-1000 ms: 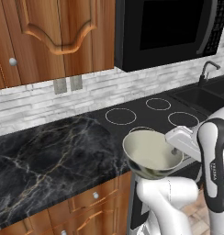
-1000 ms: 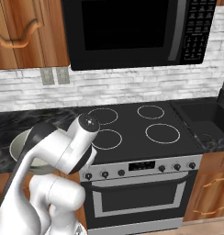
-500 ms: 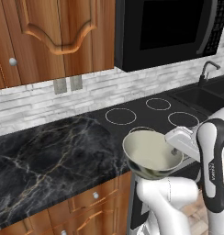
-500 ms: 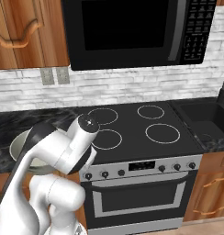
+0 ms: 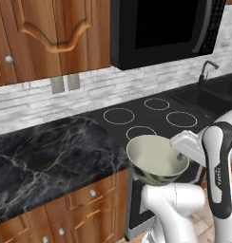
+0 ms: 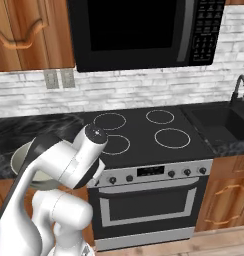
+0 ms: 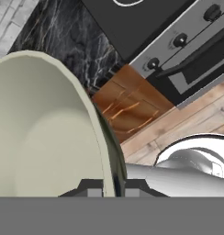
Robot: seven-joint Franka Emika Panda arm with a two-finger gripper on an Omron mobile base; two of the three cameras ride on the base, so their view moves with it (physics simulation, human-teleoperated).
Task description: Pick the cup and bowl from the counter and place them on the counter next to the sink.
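Off the counter [image 5: 46, 156] edge, in front of the stove, the bowl [image 5: 156, 159] is carried in the air, its rim pinched between the narrow jaws of the gripper [image 7: 114, 187]. Jaws nearly closed, one tip inside the wall, one outside, seen in hand view. Bowl roughly upright, pale inside empty.

Progress, as judged: bowl picked, not yet placed; sink [image 6: 221, 122] well apart to the right, whole stovetop [image 6: 139, 130] between. Cup can't be located, so can't tell if it is already moved or still waiting. Left to do: carry bowl across to counter beside sink, set down, release; cup status unknown.

View differences: left base view gives full open bowl and faucet [image 5: 207, 71] far back right. Right base view hides most of bowl behind white arm, just a rim sliver at left [image 6: 21, 160], but shows sink basin and the strip of counter by it better. Hand view shows the actual grip on the rim, plus oven knobs [image 7: 180, 40] and wood floor below
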